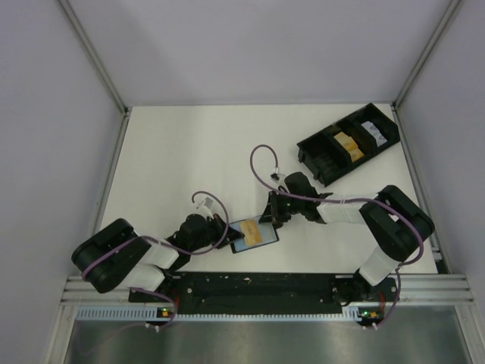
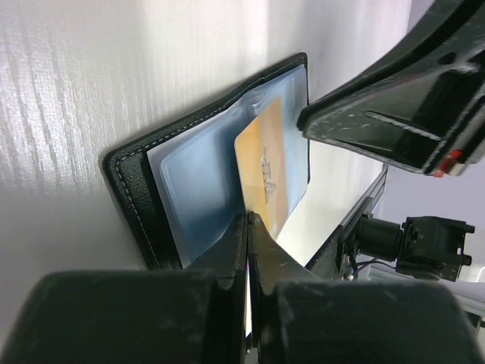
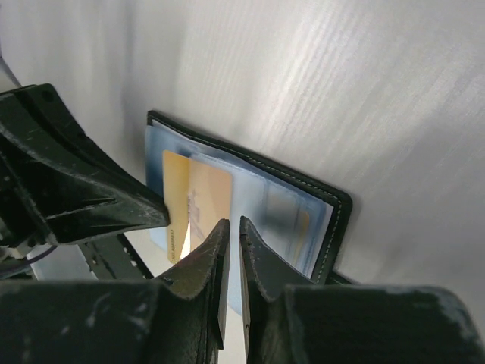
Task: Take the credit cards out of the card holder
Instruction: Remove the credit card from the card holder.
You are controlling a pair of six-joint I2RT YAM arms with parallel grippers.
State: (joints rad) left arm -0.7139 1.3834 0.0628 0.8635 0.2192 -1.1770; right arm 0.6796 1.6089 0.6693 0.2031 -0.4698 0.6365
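The card holder lies open near the table's front edge, its black stitched border framing blue-grey sleeves. An orange-yellow credit card shows in it, partly under a sleeve. My left gripper is shut, pinching the card's edge right at its near end; the card's tip is hidden behind the fingertips. From the opposite side, my right gripper hovers over the sleeve beside the card. Its jaws stand a narrow slit apart with nothing between them. In the top view the two grippers flank the holder.
A long black compartmented tray sits at the back right with a tan item and a white item in it. White walls and metal posts enclose the table. The arms' black mounting rail runs along the near edge just in front of the holder.
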